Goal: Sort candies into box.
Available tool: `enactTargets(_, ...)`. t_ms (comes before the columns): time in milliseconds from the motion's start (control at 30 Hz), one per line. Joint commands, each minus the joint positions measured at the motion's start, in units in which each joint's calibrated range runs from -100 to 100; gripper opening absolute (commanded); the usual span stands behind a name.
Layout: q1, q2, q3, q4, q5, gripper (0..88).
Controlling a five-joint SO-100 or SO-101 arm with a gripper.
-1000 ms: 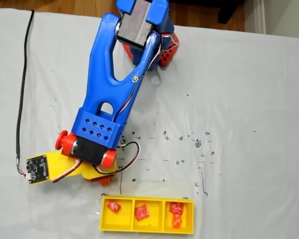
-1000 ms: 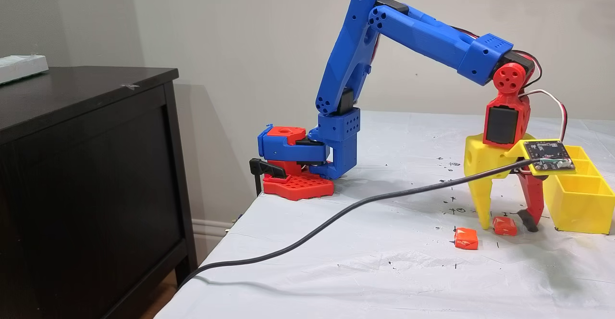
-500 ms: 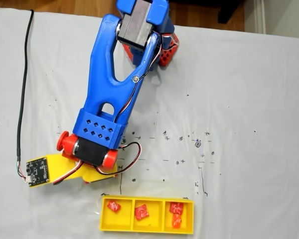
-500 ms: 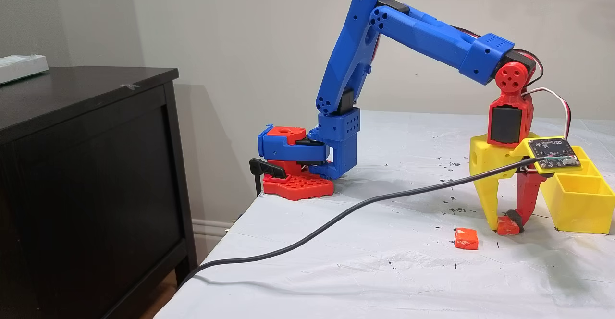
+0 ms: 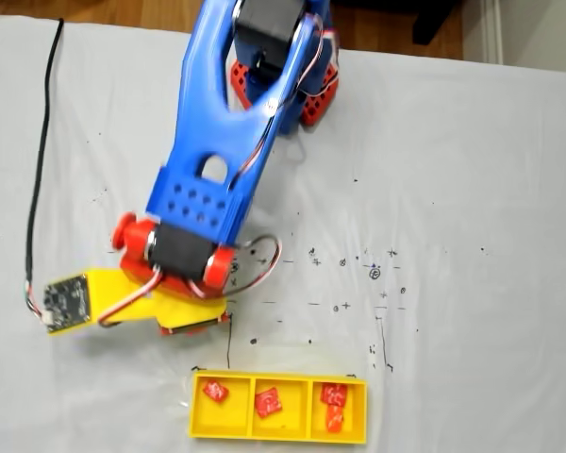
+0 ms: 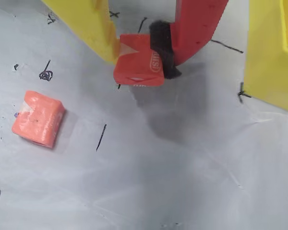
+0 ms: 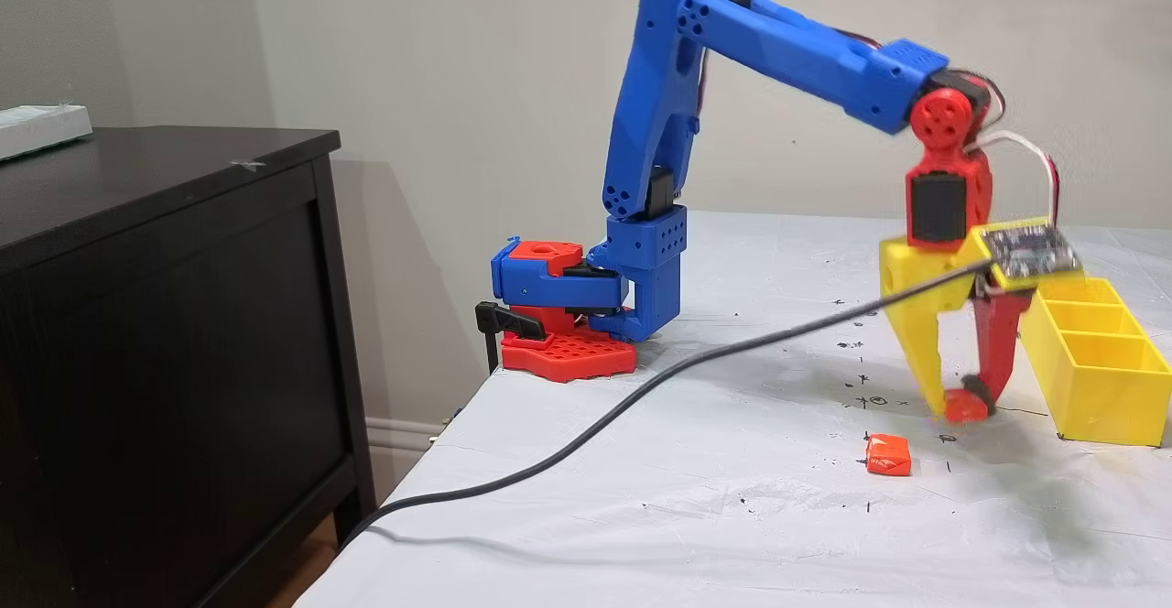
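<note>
Red candy (image 6: 137, 67) pinched in the hand (image 6: 137, 50), lifted off the table (image 6: 182, 167)

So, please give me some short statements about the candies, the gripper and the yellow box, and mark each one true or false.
1. The gripper is shut on a red candy. True.
2. The held candy rests flat on the table. False: it hangs clear of the cloth, its shadow below it.
3. An orange candy lies loose on the table. True.
4. The box holds four candies. True.
5. One compartment is empty. False: each holds at least one candy.
</note>
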Motion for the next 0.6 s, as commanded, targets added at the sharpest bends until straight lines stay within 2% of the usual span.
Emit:
enactTargets(0,-3.0,-14.8,-0.4,0.7,-1.7,0.2)
enactTargets(367,-11.0,-25.3,5.2,-7.3,-10.0,0.2)
enactTargets(567,-13.7,-22.3,5.4,-12.6,-13.3,0.2)
